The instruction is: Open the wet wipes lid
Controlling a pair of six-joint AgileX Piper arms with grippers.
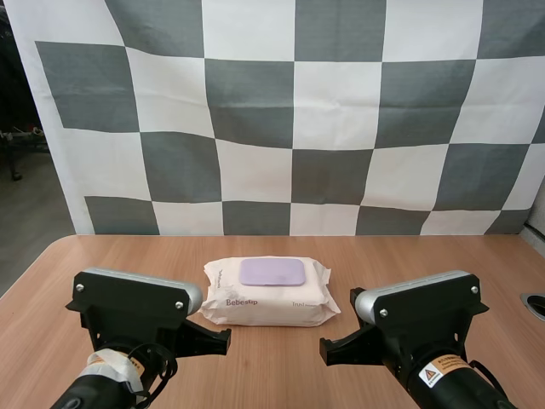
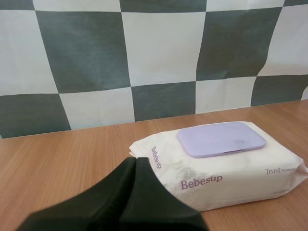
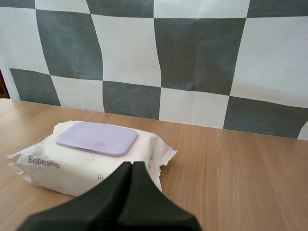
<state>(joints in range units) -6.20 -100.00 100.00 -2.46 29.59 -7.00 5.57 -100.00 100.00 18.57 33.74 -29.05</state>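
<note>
A white pack of wet wipes (image 1: 269, 295) lies flat in the middle of the wooden table, its lilac lid (image 1: 272, 272) shut flat on top. My left gripper (image 1: 223, 339) hovers just in front of the pack's near left corner, and my right gripper (image 1: 327, 348) sits in front of its near right corner. From the left wrist camera the pack (image 2: 226, 168) lies ahead, its lid (image 2: 221, 138) flat, and my left gripper (image 2: 135, 161) is shut, its fingers pressed into one dark wedge. Past the shut right gripper (image 3: 132, 165), the pack (image 3: 82, 161) and lid (image 3: 97, 138) lie close by.
The wooden table (image 1: 443, 260) has bare wood on both sides of the pack and behind it. A round hole or grommet (image 1: 535, 305) sits at the table's right edge.
</note>
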